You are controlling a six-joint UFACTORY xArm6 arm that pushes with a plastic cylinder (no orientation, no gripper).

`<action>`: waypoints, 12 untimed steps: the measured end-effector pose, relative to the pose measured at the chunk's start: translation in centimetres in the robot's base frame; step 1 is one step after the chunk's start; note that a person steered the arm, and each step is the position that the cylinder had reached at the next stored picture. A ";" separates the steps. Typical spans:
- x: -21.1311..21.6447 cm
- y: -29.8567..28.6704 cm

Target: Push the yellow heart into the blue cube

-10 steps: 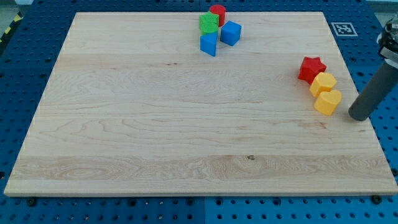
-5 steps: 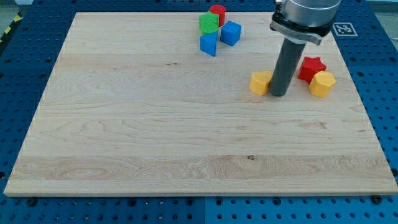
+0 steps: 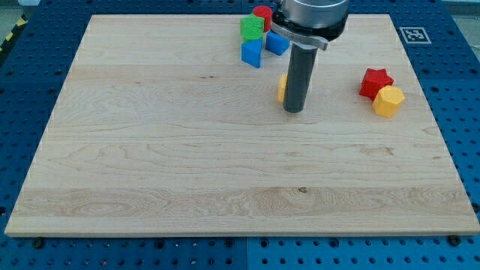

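While pressed against the yellow heart (image 3: 281,87), mostly hidden behind the rod, my tip (image 3: 294,111) rests on the wooden board (image 3: 150,150). No claw here, just a bare rod. Above, toward the view's top: the blue cube (image 3: 274,43), partly covered.

my tip (image 3: 294,111) near the board's (image 3: 150,150) middle, heart (image 3: 282,88) touching the rod's left side, cube (image 3: 276,43) just above it among the top cluster, star (image 3: 375,81) and hexagonal block (image 3: 388,100) touching at right
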State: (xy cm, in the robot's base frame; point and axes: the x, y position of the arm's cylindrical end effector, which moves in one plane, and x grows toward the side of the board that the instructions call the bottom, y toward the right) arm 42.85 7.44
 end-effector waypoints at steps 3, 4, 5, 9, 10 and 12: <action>-1.7 -0.1; -2.2 -0.1; -3.8 -0.1; -7.0 2.3; -8.8 3.6; -11.7 3.9</action>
